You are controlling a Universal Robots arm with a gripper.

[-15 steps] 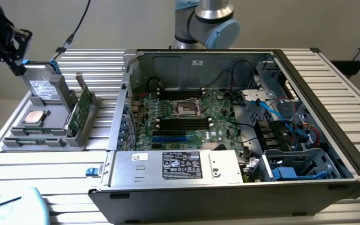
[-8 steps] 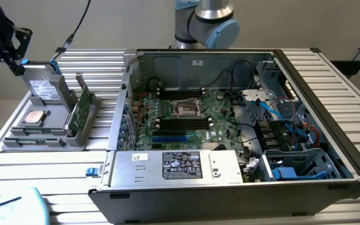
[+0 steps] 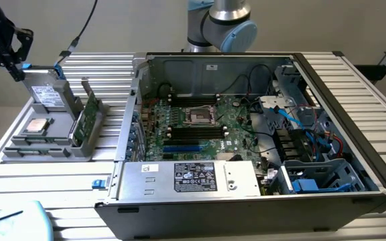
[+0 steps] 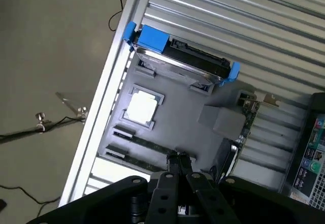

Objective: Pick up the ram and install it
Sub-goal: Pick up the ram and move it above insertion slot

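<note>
Slatted table point(image 3: 59, 181), tray point(image 3: 54, 132) at the exterior view's left w/ ram point(image 4: 144, 142) in near slot, gripper point(image 4: 179, 158) over it, jaws pressed together, empty; light, stiff, fragile, so prob. pinch long edges mid-stick.

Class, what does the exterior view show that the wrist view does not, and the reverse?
Exterior view: the green motherboard inside the open black computer case. Wrist view: the grey floor with loose cables. Both: the grey plastic parts tray, the slim dark ram standing on edge in it, its square silver processor chip, and the blue-clipped hard drive.
</note>
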